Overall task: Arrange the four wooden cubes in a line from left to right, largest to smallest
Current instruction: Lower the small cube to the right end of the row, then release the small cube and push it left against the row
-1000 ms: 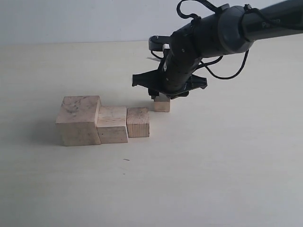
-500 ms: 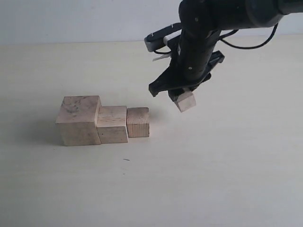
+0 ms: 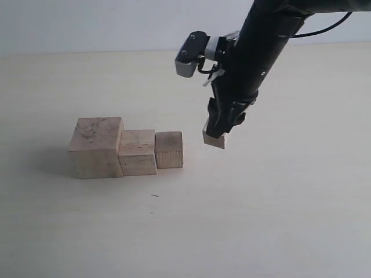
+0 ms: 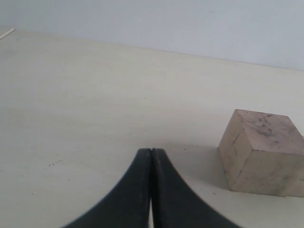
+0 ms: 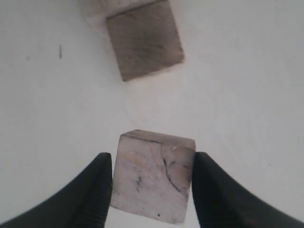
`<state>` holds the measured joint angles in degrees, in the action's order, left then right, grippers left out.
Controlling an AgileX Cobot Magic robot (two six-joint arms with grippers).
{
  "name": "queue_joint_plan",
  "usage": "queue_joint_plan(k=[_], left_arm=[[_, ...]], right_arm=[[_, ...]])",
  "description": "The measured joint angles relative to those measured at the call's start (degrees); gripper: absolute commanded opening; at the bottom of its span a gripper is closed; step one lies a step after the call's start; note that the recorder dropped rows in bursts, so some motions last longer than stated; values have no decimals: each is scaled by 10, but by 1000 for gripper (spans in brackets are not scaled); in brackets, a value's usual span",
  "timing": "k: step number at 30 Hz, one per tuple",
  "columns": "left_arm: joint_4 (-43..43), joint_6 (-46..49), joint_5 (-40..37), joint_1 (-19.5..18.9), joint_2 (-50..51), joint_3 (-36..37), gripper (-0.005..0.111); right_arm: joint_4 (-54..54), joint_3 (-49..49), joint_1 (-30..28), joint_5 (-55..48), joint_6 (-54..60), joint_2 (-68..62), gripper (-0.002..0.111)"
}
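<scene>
Tabletop (image 3: 278, 220): pale, plain surface carrying three of the four cubes in one row.

Largest wooden cube (image 3: 95, 147): mottled grey marks on top. It stands flat at the end of the row farthest from the right gripper (image 3: 215, 134). In the left wrist view it sits ahead of the left gripper (image 4: 151, 153) and off to one side, well apart from it.

Second wooden cube (image 3: 137, 152): flat on the tabletop and touching the largest on the side nearer the right fingers (image 5: 95, 194).

Third wooden cube (image 3: 169, 149): slightly darker brown and touching the second. It is the row member nearest the right fingers, but apart from them. The right wrist view shows it just beyond the fingertips across a strip of bare tabletop.

Smallest wooden cube (image 3: 214, 139): held between the two right fingers, which press on opposite faces. It hangs tilted below the arm, beside the third cube without touching it. It is clear of the tabletop.

Left fingers: pressed together tip to tip, with nothing between them.
</scene>
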<state>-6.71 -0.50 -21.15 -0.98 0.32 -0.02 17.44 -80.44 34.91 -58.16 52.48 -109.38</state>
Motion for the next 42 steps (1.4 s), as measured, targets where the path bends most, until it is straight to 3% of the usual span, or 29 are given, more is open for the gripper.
queue_joint_plan(k=[11, 24, 38, 42], left_arm=[[0, 0, 0, 0, 0, 0, 0], [0, 0, 0, 0, 0, 0, 0], [0, 0, 0, 0, 0, 0, 0], [0, 0, 0, 0, 0, 0, 0]], right_arm=[[12, 0, -19, 31, 178, -39, 0], [91, 0, -19, 55, 276, -98, 0], [151, 0, -19, 70, 306, -114, 0], [154, 0, -19, 70, 306, -117, 8]])
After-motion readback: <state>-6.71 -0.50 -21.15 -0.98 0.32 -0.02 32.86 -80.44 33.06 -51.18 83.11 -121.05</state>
